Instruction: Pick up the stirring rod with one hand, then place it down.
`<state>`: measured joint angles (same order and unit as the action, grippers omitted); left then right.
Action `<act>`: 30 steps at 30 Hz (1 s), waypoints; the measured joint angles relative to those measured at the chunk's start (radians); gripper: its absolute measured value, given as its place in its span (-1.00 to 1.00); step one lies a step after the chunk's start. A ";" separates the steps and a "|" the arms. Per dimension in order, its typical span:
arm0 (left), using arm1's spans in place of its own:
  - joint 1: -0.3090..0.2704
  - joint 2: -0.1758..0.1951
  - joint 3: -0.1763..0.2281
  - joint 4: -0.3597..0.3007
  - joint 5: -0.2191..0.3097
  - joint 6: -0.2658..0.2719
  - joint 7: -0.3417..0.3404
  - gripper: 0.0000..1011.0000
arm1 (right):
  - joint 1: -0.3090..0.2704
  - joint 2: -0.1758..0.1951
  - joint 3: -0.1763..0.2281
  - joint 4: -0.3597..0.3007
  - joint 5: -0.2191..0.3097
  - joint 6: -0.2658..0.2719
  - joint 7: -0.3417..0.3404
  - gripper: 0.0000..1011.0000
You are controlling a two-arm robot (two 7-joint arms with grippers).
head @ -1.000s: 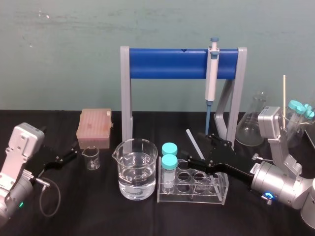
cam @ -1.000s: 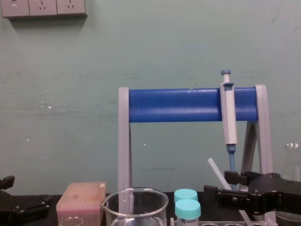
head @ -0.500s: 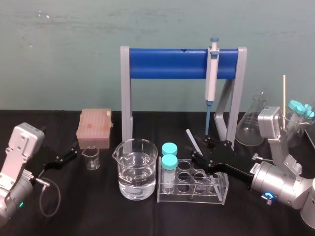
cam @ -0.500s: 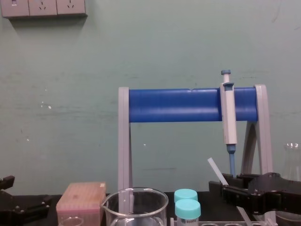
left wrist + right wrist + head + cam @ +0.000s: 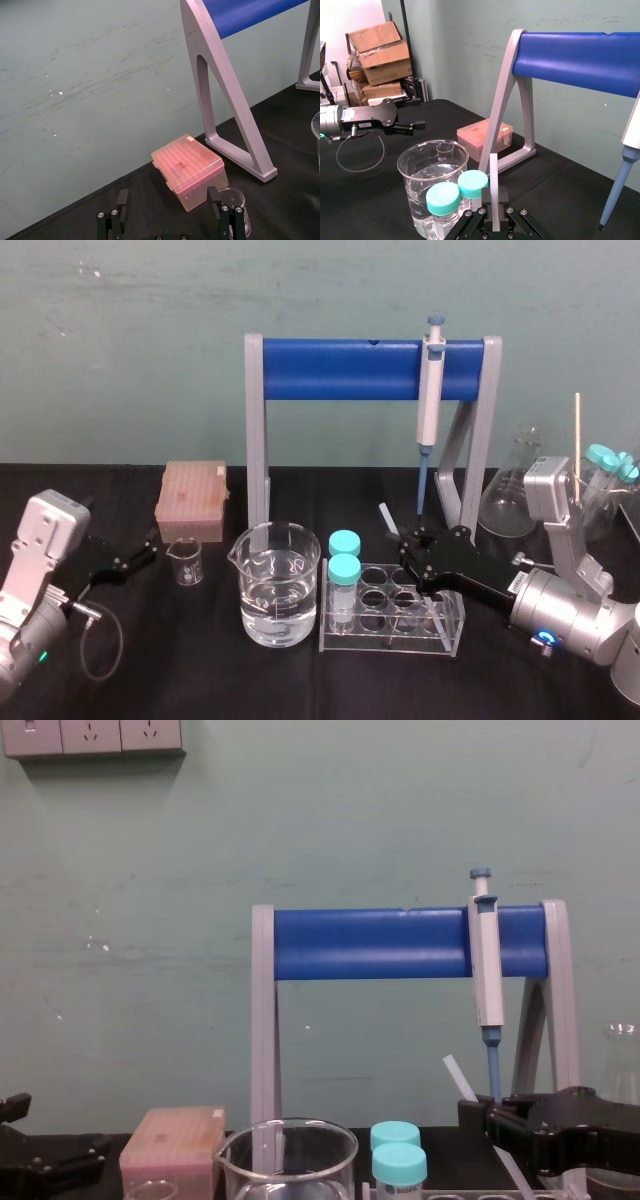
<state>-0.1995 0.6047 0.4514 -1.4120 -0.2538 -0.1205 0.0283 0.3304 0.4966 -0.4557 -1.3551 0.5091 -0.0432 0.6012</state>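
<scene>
Two black fingers of my right pincer (image 5: 408, 544) are clenched on the rod (image 5: 385, 512) nearer its upper end, low over the far right part of the rack (image 5: 390, 642). The pipette (image 5: 430, 390) tip hangs just behind.

I judge this as the moment of the grasp, with the set-down yet to come. To do it well I would hold the clamp firm, since a rod this thin and smooth could slide or twist between the pads. I would raise its lower end clear of the rack before any sideways travel. Then I would take it to a bare strip of counter (image 5: 200, 670), away from the beaker (image 5: 278, 585) and the capped tubes (image 5: 344, 543). There I would level the wrist so the rod comes down nearly flat, and release only once it bears on the cloth, because it is likely to roll.

Its long axis is a steep diagonal. The upper end points up, away from me and to my left, toward the stand (image 5: 365, 368). The lower end slants toward me and to my right, behind the rack's clear wall; I cannot tell whether that tip touches anything. In the right wrist view the rod (image 5: 493, 182) runs straight out from between the fingers.

My left pincer (image 5: 140, 555) sits parked at the counter's left, spread wide.
</scene>
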 joint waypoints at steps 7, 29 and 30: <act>0.000 0.000 0.000 0.000 0.000 0.000 0.000 0.98 | 0.000 0.000 0.000 0.000 0.000 0.000 0.000 -0.87; 0.000 0.000 0.000 0.000 0.000 0.000 0.000 0.98 | 0.053 -0.050 0.073 -0.080 -0.125 -0.218 -0.066 -0.87; 0.000 0.000 0.000 0.000 0.000 0.000 0.000 0.98 | 0.053 -0.058 0.081 -0.081 -0.133 -0.247 -0.070 -0.87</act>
<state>-0.1995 0.6047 0.4514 -1.4120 -0.2539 -0.1205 0.0283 0.3833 0.4388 -0.3749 -1.4365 0.3756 -0.2906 0.5313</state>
